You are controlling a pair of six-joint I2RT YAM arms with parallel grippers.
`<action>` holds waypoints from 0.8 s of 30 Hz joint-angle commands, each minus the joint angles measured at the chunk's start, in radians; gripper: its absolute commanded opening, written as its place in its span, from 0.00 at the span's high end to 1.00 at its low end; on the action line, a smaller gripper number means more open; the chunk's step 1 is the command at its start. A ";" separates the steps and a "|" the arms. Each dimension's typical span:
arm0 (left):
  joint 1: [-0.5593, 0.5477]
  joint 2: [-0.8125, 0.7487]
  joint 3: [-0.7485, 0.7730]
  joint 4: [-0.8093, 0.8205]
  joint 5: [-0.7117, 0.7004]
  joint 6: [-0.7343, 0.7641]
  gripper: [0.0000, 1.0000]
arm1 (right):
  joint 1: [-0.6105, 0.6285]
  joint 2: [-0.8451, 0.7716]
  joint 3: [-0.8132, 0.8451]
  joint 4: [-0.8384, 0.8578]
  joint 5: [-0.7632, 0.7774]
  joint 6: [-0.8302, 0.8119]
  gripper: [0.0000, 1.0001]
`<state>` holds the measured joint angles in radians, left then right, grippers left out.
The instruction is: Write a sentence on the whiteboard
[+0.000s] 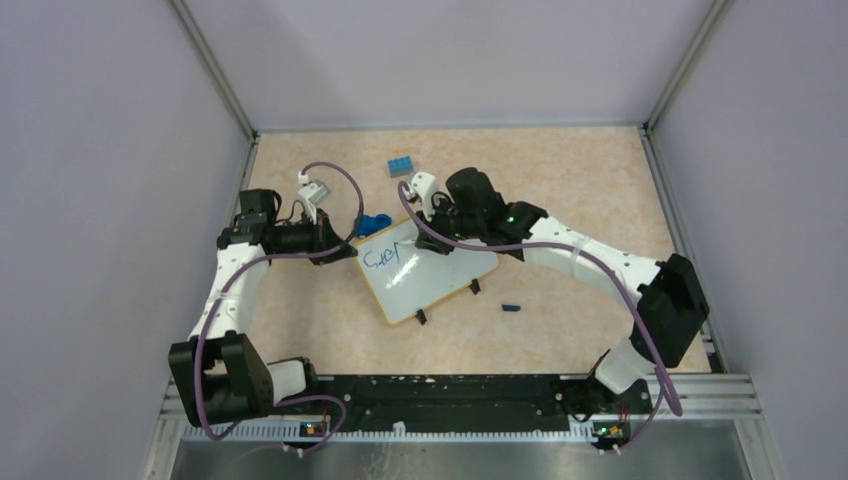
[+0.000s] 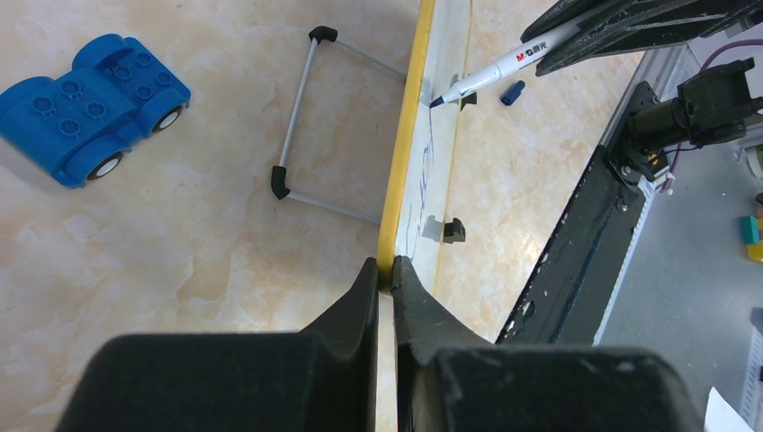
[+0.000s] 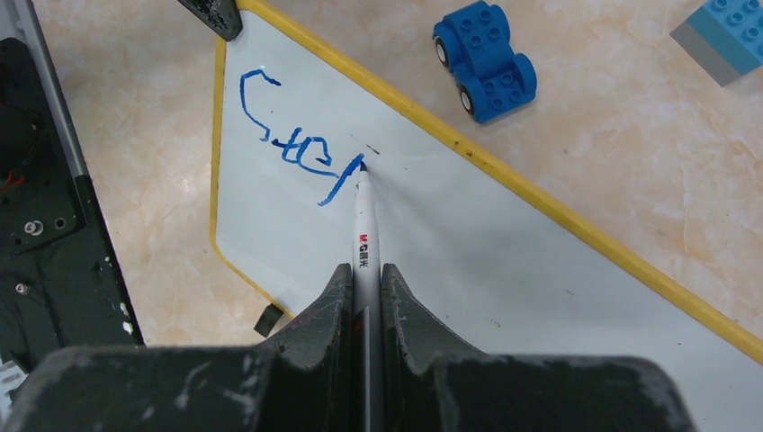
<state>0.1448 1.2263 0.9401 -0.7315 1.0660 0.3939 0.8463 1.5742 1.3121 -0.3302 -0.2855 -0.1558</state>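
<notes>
The left gripper (image 2: pixel 385 270) has its two black fingers pressed together on the thin yellow-orange rim at the left corner of the small white rectangular whiteboard (image 1: pixel 440 275), pinching that edge. The whiteboard sits near the middle of the beige marbled table (image 1: pixel 560 180), turned at an angle, with its two small black clip feet on the near edge. In the left wrist view, a grey wire frame with black corner pieces (image 2: pixel 306 126) stands on the table just beside the gripped rim. A blue plastic toy car with studded top (image 3: pixel 484 58) sits on the table just beyond the far rim of the whiteboard. A blue studded building block (image 1: pixel 401 165) lies farther back, apart from the car. The sentence (image 3: pixel 297 148), a short blue handwritten scrawl in one line, occupies the left part of the white surface. The tip of the white-barrelled marker with red lettering (image 3: pixel 364 225) touches the surface at the right end of that scrawl. The right gripper (image 3: pixel 365 274) is clamped on the marker barrel, one finger on each side. A small dark blue marker cap (image 1: pixel 511 307) lies on the table to the right of the whiteboard, apart from it.
</notes>
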 commanded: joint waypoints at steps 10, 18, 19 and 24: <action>-0.013 -0.011 -0.013 0.001 0.005 0.017 1.00 | -0.030 -0.032 0.001 0.018 0.010 0.001 1.00; -0.013 -0.015 -0.013 0.001 0.003 0.016 1.00 | -0.030 -0.037 -0.029 0.027 -0.023 0.013 1.00; -0.013 -0.014 -0.014 0.001 0.003 0.015 1.00 | -0.030 -0.038 -0.031 0.028 -0.026 0.016 1.00; -0.013 -0.013 -0.012 0.001 0.003 0.015 1.00 | -0.019 -0.046 -0.039 0.029 -0.033 0.019 1.00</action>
<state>0.1429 1.2263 0.9401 -0.7269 1.0615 0.3931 0.8291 1.5700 1.2823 -0.3298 -0.3214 -0.1444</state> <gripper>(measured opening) 0.090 0.095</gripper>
